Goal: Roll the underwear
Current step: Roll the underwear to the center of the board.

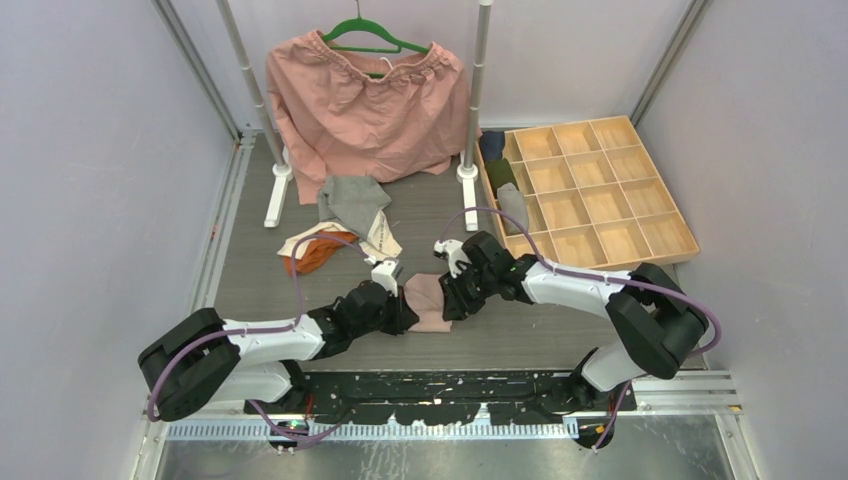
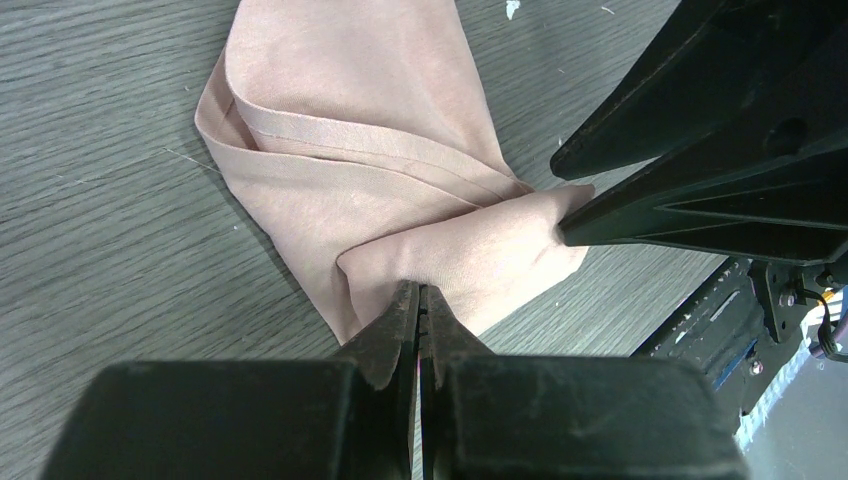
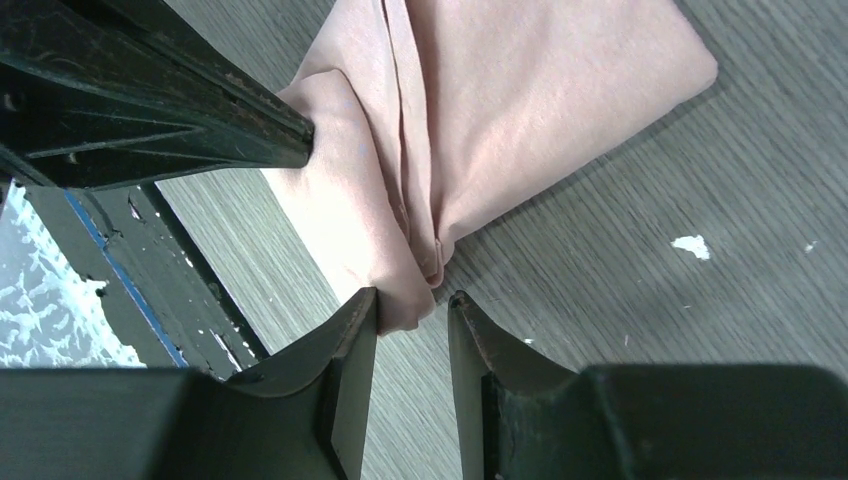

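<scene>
- Left gripper (image 2: 420, 297): fingers pressed together, pinching the near folded edge of the pink underwear (image 2: 350, 100).
- Right gripper (image 3: 410, 305): fingers a narrow gap apart. The end of the cloth's rolled fold sits in the mouth and touches one finger; no clear squeeze visible.
- The two grippers face each other across the piece, one at each end of its near fold, tips close.
- Pink underwear: folded over itself, hem seam showing, lying flat on the grey wood-grain table (image 2: 100, 250) near its front centre.
- Pile of underwear (image 1: 345, 220), grey, cream and orange, loose and unrolled, further back on the left, apart from both arms.
- Wooden tray (image 1: 605, 205) at the right rear, with cloth rolls (image 1: 505, 190) in its left column.
- Salmon garment (image 1: 370, 110) on a green hanger (image 1: 365, 30) at the back.
</scene>
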